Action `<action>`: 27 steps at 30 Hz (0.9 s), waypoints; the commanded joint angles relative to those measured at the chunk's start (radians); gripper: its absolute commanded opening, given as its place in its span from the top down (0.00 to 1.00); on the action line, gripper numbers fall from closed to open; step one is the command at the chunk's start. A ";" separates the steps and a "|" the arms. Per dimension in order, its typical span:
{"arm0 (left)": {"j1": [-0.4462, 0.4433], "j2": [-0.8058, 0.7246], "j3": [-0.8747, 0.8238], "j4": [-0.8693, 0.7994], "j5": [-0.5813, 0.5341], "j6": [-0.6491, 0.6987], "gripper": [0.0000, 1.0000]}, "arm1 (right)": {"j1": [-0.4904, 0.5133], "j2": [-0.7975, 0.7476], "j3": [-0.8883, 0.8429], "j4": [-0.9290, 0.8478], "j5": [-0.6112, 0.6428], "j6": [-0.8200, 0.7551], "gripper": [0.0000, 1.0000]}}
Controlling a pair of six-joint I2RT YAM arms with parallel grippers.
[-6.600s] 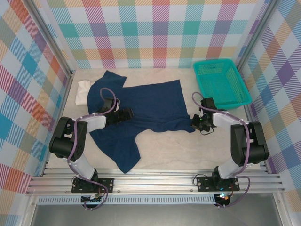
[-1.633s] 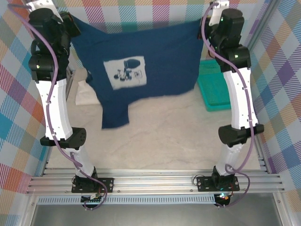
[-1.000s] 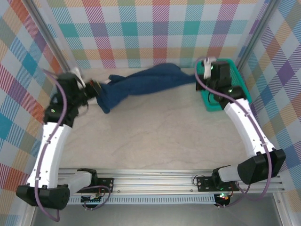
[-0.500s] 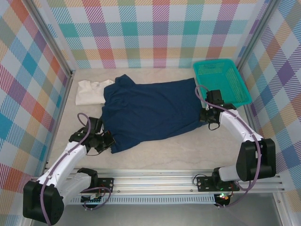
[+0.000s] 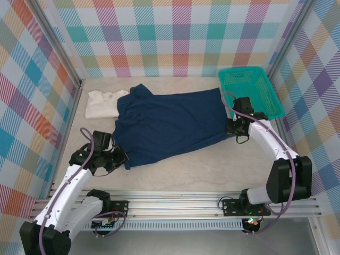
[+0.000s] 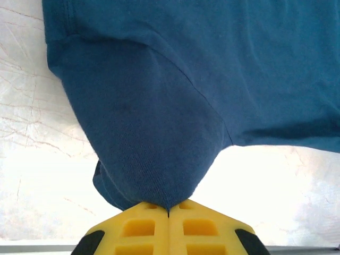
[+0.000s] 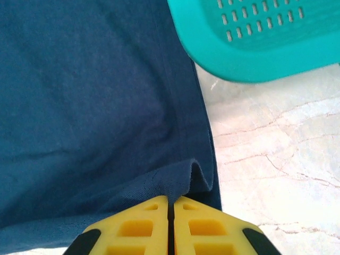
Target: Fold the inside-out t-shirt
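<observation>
The left gripper (image 5: 120, 158) sits low over the table (image 5: 191, 170) at the near left. Its jaws are pressed together on a bunched corner of the dark blue t-shirt (image 5: 167, 125). In the left wrist view the two yellow fingers (image 6: 139, 229) meet with no gap. The cloth narrows to a point right at their tips, and a seam runs away from them across the fabric.

Beyond this gripper and a little to its left lies a white folded shirt (image 5: 100, 103). The t-shirt's edge lies against its right side.

From the left gripper the t-shirt spreads away and to the right, mostly flat across the middle of the table, with some soft wrinkles. It reaches as far as the right gripper (image 5: 232, 129), which is at the shirt's right edge. That gripper's jaws are also pressed together, pinching a small fold of the hem. In the right wrist view its yellow fingers (image 7: 135, 228) show only a thin line between them, and a ridge of cloth rises into their tips.

Just beyond this gripper and to its right stands a teal basket (image 5: 249, 93). Its near corner is close beside the shirt's hem, and I cannot tell whether the two touch.
</observation>
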 commanded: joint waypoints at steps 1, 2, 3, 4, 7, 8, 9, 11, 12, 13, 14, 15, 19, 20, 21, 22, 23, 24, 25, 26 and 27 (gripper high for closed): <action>-0.005 -0.015 0.079 -0.109 0.014 0.051 1.00 | -0.010 -0.037 0.028 -0.052 -0.043 0.004 0.91; -0.002 -0.012 0.105 -0.108 0.012 0.067 1.00 | -0.009 -0.048 0.036 -0.051 -0.064 0.002 0.92; 0.001 -0.010 0.141 -0.105 -0.002 0.082 1.00 | -0.010 -0.063 0.048 -0.049 -0.087 0.000 0.93; 0.004 -0.010 0.184 -0.087 -0.022 0.097 1.00 | -0.010 -0.087 0.063 -0.044 -0.114 -0.008 0.93; 0.007 -0.018 0.334 -0.022 -0.123 0.146 1.00 | -0.009 -0.180 0.124 -0.023 -0.170 -0.040 0.94; 0.007 -0.024 0.396 0.015 -0.160 0.169 1.00 | -0.009 -0.223 0.151 -0.017 -0.174 -0.048 0.95; 0.007 -0.034 0.461 0.049 -0.195 0.188 1.00 | -0.009 -0.261 0.181 -0.011 -0.181 -0.059 0.95; 0.007 -0.064 0.560 0.118 -0.243 0.225 1.00 | -0.009 -0.342 0.238 0.006 -0.198 -0.077 0.96; 0.007 -0.083 0.601 0.165 -0.266 0.244 1.00 | -0.009 -0.386 0.266 0.022 -0.201 -0.079 0.97; 0.007 -0.098 0.632 0.194 -0.282 0.263 1.00 | -0.007 -0.421 0.293 0.035 -0.212 -0.087 0.97; 0.007 -0.109 0.681 0.217 -0.297 0.286 1.00 | -0.008 -0.461 0.323 0.051 -0.223 -0.093 0.97; 0.007 -0.117 0.732 0.227 -0.315 0.303 1.00 | -0.007 -0.499 0.368 0.056 -0.223 -0.095 0.97; 0.007 -0.110 0.951 0.202 -0.317 0.347 1.00 | -0.008 -0.587 0.519 0.032 -0.227 -0.105 0.97; 0.007 -0.104 1.010 0.186 -0.314 0.359 1.00 | -0.008 -0.599 0.551 0.021 -0.228 -0.107 0.97; 0.007 -0.098 1.068 0.168 -0.321 0.370 1.00 | -0.007 -0.611 0.586 0.011 -0.232 -0.109 0.97; 0.007 -0.094 1.110 0.150 -0.331 0.376 1.00 | -0.007 -0.620 0.613 0.001 -0.236 -0.108 0.97; 0.007 -0.083 1.164 0.126 -0.346 0.388 1.00 | -0.009 -0.631 0.644 -0.013 -0.239 -0.109 0.97; 0.007 -0.068 1.226 0.095 -0.358 0.401 1.00 | -0.008 -0.640 0.671 -0.023 -0.240 -0.107 0.97; 0.007 -0.049 1.277 0.061 -0.370 0.412 1.00 | -0.009 -0.648 0.694 -0.033 -0.242 -0.107 0.97; 0.007 -0.030 1.318 0.029 -0.387 0.420 1.00 | -0.008 -0.654 0.711 -0.040 -0.242 -0.107 0.97; 0.007 -0.006 1.363 -0.007 -0.405 0.429 1.00 | -0.009 -0.658 0.727 -0.049 -0.242 -0.107 0.97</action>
